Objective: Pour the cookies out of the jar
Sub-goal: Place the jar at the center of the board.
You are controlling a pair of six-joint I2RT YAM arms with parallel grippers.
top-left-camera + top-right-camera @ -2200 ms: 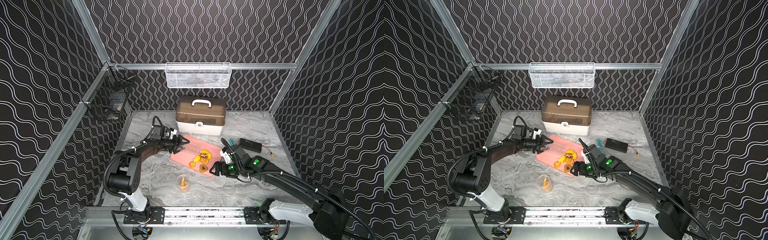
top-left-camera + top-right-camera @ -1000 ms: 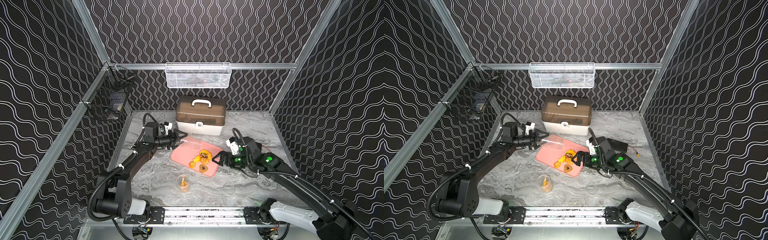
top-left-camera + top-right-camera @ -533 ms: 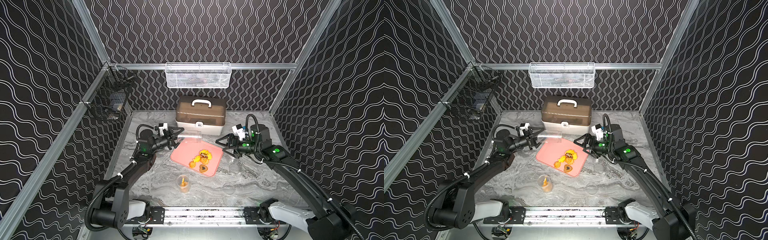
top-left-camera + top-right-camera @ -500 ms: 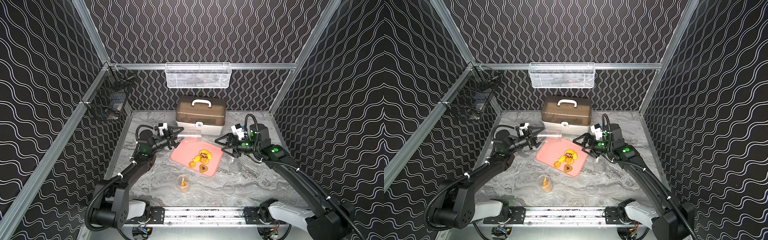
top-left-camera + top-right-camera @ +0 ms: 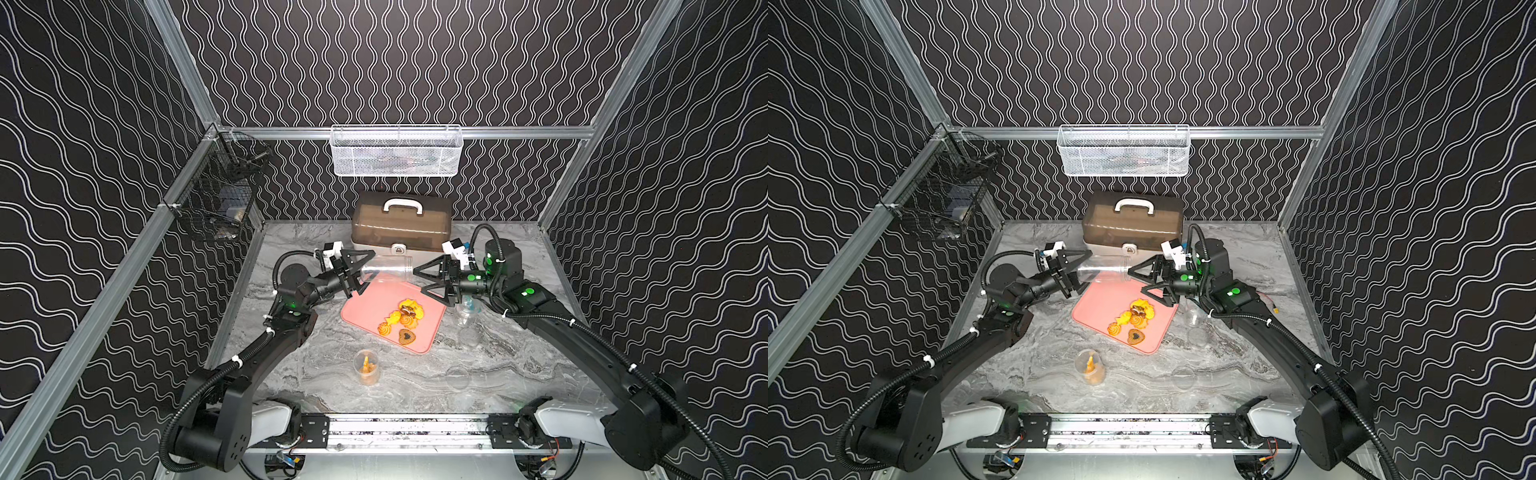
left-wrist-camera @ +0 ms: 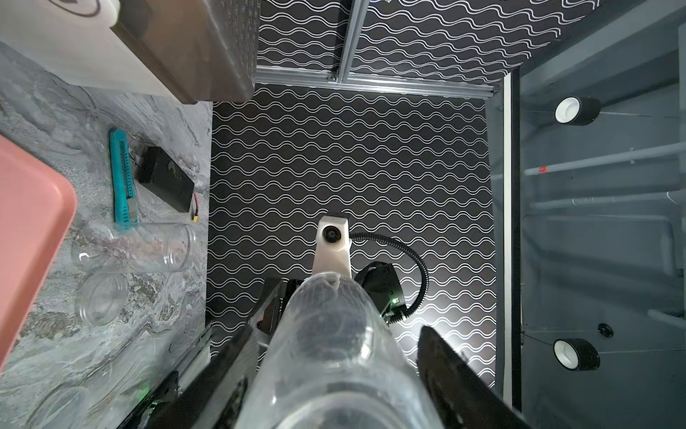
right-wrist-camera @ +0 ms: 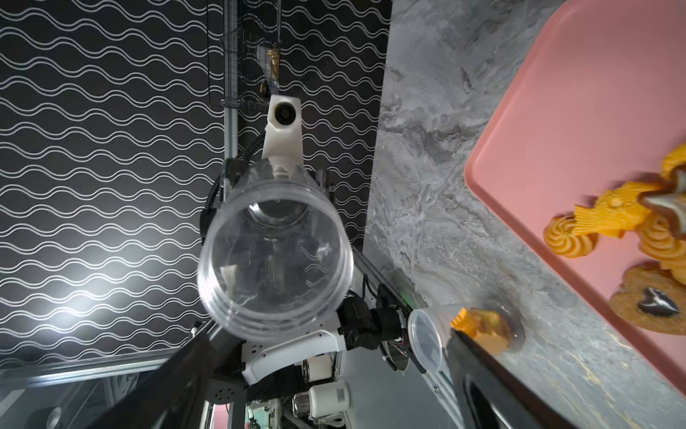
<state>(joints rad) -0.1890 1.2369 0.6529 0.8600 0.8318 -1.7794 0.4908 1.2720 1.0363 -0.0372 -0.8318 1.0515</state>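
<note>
In both top views the clear jar point(image 5: 387, 269) point(image 5: 1104, 268) hangs level above the far corner of the pink tray point(image 5: 370, 305) point(image 5: 1098, 309). My left gripper point(image 5: 368, 270) point(image 5: 1086, 269) is shut on its base end. The jar point(image 7: 274, 256) looks empty in the right wrist view, its mouth toward that camera. My right gripper point(image 5: 417, 279) point(image 5: 1136, 279) stands open just off the jar's mouth, touching nothing. The cookies point(image 5: 405, 320) point(image 5: 1133, 318) point(image 7: 631, 237) lie in a small heap on the tray. The jar point(image 6: 334, 353) fills the space between the left fingers point(image 6: 230, 356).
A brown-lidded storage box point(image 5: 401, 222) stands behind the tray. A small cup with orange pieces point(image 5: 366, 366) sits in front of it. Clear empty jars point(image 6: 137, 245) lie by the tray's right side, near a teal cutter point(image 6: 122, 178) and a black box point(image 6: 165, 178). Wire baskets point(image 5: 397, 151) hang on the walls.
My left gripper has lifted the jar, turning it level. My right gripper has risen from beside the tray and now faces the jar's mouth.
</note>
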